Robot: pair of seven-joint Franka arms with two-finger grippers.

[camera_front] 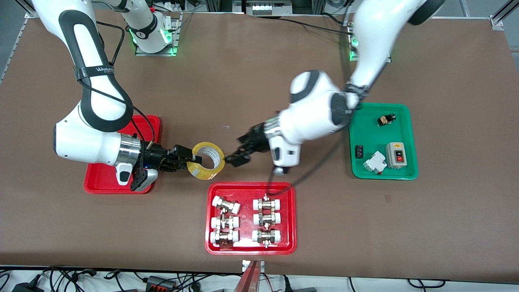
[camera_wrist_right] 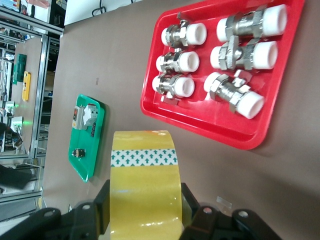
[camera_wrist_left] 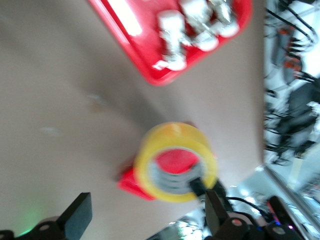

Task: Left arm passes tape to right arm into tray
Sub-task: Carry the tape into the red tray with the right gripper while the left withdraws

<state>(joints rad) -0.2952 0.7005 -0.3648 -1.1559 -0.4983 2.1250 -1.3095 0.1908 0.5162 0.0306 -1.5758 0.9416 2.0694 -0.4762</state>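
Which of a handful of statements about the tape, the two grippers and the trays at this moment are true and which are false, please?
1. The right gripper is shut on the tape. True.
2. The left gripper grips the tape. False: it is open beside the roll, not touching it.
3. The tape lies in the plain red tray. False: it is held up over bare table, between that tray and the red tray of metal fittings.
4. The red tray of metal fittings lies nearer the front camera than the green tray. True.
5. The green tray holds six metal fittings. False: those are in the red tray; the green one holds small electrical parts.
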